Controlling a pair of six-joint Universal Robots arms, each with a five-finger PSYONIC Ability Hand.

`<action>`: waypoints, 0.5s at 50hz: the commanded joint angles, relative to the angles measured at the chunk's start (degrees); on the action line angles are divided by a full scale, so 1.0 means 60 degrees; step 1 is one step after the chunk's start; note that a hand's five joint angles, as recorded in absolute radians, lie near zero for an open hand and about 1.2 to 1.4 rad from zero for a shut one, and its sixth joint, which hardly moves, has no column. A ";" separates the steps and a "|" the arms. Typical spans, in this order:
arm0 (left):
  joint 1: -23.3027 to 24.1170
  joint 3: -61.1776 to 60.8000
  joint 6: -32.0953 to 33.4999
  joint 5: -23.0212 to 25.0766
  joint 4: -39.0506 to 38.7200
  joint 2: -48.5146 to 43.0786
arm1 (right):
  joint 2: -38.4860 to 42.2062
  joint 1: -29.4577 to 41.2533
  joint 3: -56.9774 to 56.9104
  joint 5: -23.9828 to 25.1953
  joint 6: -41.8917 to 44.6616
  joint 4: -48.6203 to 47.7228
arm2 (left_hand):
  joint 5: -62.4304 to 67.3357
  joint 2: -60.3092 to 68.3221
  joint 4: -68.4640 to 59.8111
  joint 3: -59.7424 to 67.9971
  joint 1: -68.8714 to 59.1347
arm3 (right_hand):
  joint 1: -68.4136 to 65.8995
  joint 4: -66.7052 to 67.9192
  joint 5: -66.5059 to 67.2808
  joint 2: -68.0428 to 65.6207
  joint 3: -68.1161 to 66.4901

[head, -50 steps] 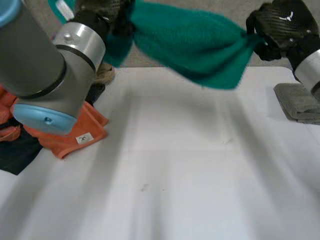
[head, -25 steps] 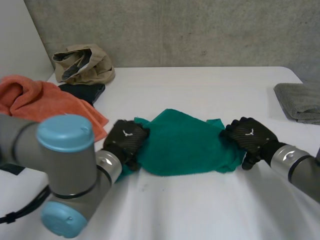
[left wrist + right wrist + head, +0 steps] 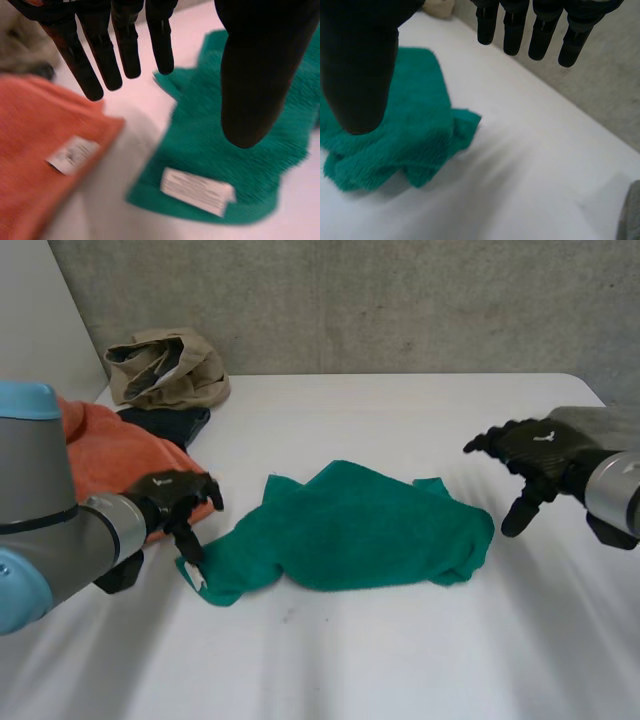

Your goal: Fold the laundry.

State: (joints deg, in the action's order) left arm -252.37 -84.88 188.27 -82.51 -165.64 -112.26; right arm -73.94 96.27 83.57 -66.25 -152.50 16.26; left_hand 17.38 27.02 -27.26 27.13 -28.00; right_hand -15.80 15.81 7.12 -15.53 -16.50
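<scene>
The green towel (image 3: 352, 530) lay crumpled and unfolded near the middle of the white tabletop (image 3: 400, 660), with a white label (image 3: 197, 191) showing at its corner nearest the left robot hand (image 3: 176, 498). That robot hand hovered just beside this corner, its fingers (image 3: 125, 50) straight and spread away from the thumb, holding nothing. The right robot hand (image 3: 535, 452) hung above the tabletop off the towel's opposite end, clear of the cloth; its fingers (image 3: 540, 30) were likewise straight and set apart from the thumb, with nothing in them.

An orange towel (image 3: 112, 452) lay heaped at the left side of the tabletop, close to the left robot hand, and carried a small white tag (image 3: 73, 155) of its own. Behind it sat a dark garment (image 3: 168, 424) and a bunched tan garment (image 3: 165, 368) near the far edge. A grey cloth (image 3: 632, 216) lay on the right side of the tabletop, well apart from the green towel
</scene>
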 commanded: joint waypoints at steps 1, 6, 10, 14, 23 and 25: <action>0.0049 0.0946 -0.0953 0.0626 0.0551 -0.1415 | 0.1292 0.0653 -0.0451 -0.0575 0.0646 -0.0117 | 0.0785 0.0844 -0.0805 0.0826 -0.0681 | -0.1080 0.1078 0.0860 -0.1126 -0.0964; 0.0166 0.1460 -0.1027 0.0334 0.0726 -0.2090 | 0.1835 0.0859 -0.0730 -0.0605 0.0851 -0.0249 | 0.0727 0.0787 -0.0747 0.0768 -0.0623 | -0.0996 0.0994 0.0777 -0.1042 -0.0880; 0.0415 0.1695 -0.1013 0.0114 0.0917 -0.2413 | 0.2216 0.1005 -0.0964 -0.0619 0.1144 -0.0322 | 0.0643 0.0702 -0.0663 0.0684 -0.0539 | -0.0996 0.0994 0.0776 -0.1041 -0.0880; 0.0708 0.1856 -0.0984 -0.0047 0.0888 -0.2633 | 0.2597 0.1137 -0.1169 -0.0765 0.1320 -0.0469 | 0.1145 0.1205 -0.1165 0.1186 -0.1041 | -0.1191 0.1190 0.0972 -0.1237 -0.1075; 0.1133 0.3085 -0.0633 -0.1320 0.0347 -0.2751 | 0.3593 0.1357 -0.1944 -0.1278 0.1803 -0.1010 | 0.8770 0.8830 -0.8790 0.8811 -0.8666 | -1.0687 1.0685 1.0467 -1.0732 -1.0571; 0.1119 0.3843 -0.0225 -0.1773 0.0026 -0.2707 | 0.3797 0.1386 -0.2498 -0.1395 0.2022 -0.1214 | 0.8770 0.8830 -0.8790 0.8811 -0.8666 | -1.0700 1.0698 1.0480 -1.0745 -1.0584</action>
State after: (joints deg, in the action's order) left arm -246.20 -69.60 183.44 -87.25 -162.00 -128.82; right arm -54.40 104.13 73.80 -73.06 -142.87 11.39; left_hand 55.92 67.61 -67.75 67.20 -66.66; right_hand -62.71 63.01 52.61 -64.20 -63.02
